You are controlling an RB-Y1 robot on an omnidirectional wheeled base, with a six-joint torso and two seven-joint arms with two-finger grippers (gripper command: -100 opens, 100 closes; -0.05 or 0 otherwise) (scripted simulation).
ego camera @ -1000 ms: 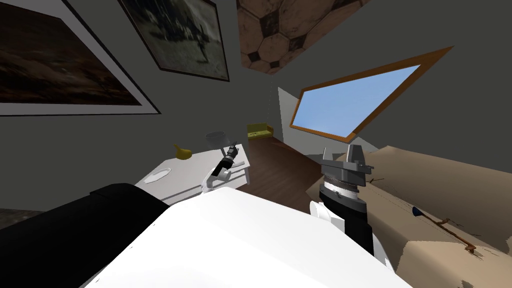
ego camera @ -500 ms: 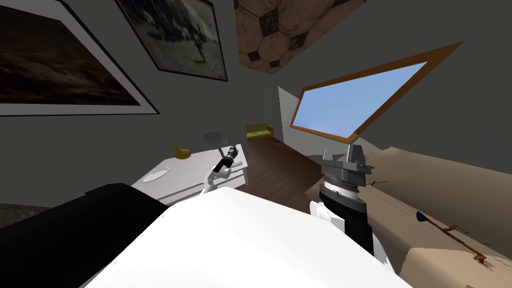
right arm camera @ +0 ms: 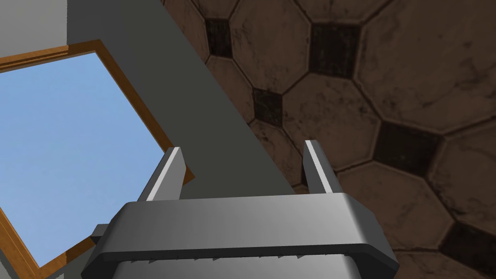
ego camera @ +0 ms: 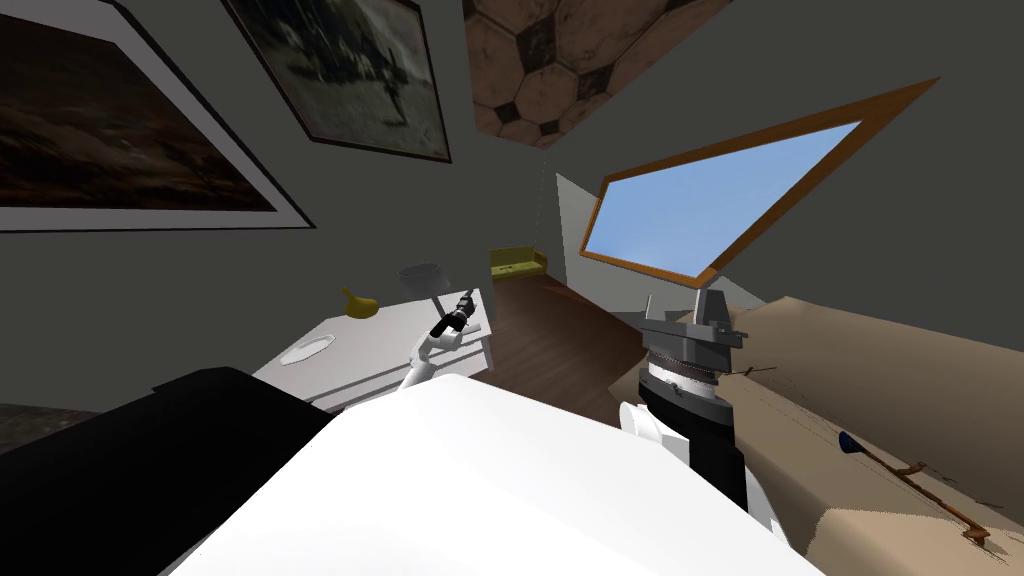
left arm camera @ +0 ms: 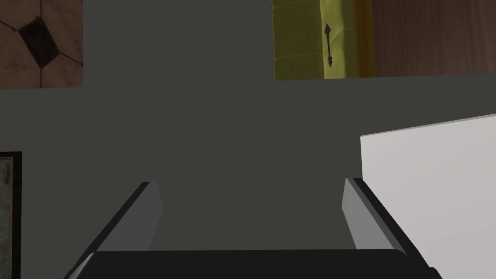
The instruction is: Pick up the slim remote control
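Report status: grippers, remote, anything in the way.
Left gripper open, at the white table. Right gripper open, raised. Slim dark thing on the yellow couch, possibly the remote; cannot tell.

White table [ego camera: 380,345]; yellow object [ego camera: 360,304]; dark brown plank floor [ego camera: 560,345]; tan upholstery [ego camera: 880,370]; orange-framed blue window [ego camera: 700,205].

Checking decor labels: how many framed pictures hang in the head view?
2: a large white-bordered dark picture at far left, a dark-framed grey picture just right of it. More may lie off-frame.
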